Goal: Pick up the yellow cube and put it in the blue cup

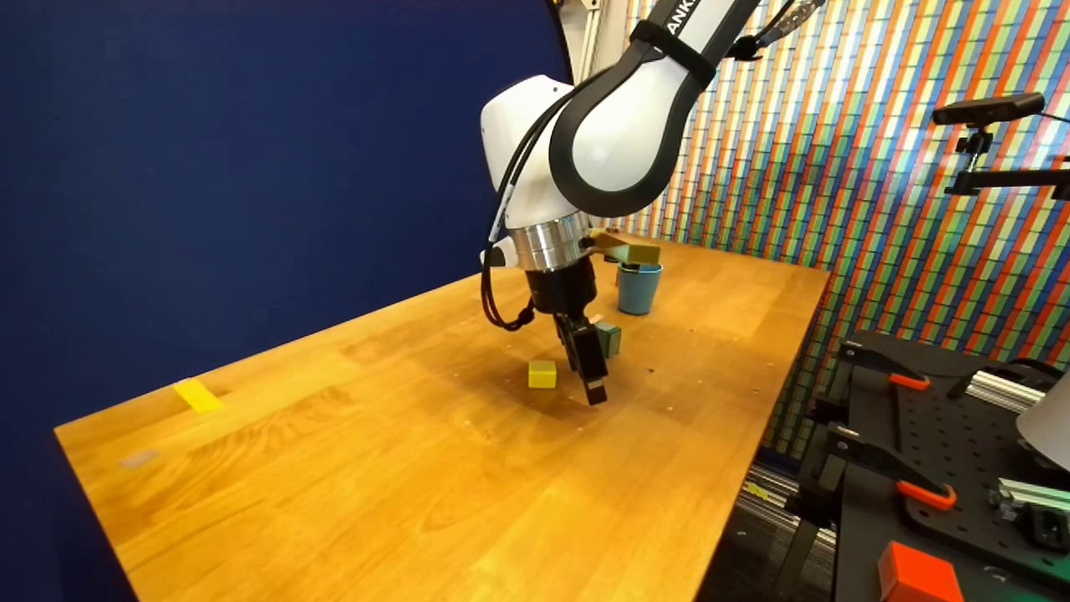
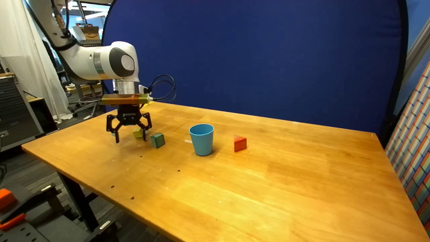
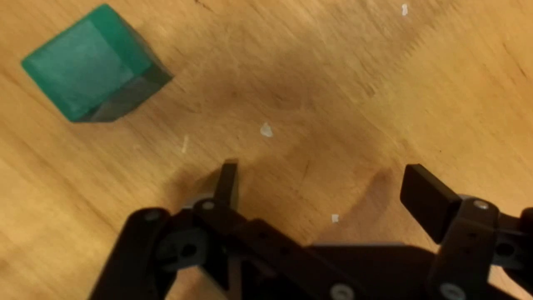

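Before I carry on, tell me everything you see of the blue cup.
The blue cup is plain teal-blue, round and smooth, and looks like plastic. Its walls taper from a wider rim to a narrower base; no handle shows. It stands upright, mouth up, on the wooden table; in an exterior view it is between the green cube and the red block, apart from both. Only the table appears to touch it. Some inner wall shows, but the bottom inside is hidden.
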Available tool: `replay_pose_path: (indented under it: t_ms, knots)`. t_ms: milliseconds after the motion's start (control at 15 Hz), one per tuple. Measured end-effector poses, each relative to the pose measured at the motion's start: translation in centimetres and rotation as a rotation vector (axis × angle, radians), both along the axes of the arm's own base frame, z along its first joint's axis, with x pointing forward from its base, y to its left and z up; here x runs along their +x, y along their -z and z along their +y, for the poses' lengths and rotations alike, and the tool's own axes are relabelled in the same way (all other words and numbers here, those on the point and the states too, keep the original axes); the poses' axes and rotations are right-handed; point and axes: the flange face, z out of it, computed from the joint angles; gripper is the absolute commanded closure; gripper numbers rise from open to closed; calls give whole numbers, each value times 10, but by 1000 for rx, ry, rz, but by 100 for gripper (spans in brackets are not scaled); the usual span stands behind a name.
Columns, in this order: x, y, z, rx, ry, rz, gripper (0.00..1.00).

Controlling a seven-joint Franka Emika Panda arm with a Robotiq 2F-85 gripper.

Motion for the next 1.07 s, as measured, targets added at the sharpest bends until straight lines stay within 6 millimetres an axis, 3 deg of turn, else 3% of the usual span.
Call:
replay_pose_path:
  t_ms: [600,667,733,1067]
  knots:
    - [12,4,28,-9,-74,-38,0]
    - [13,4,30,-11,-79,-41,25]
    - [13,4,31,-11,-82,-44,25]
    - [21,-1,34,-17,-91,-68,64]
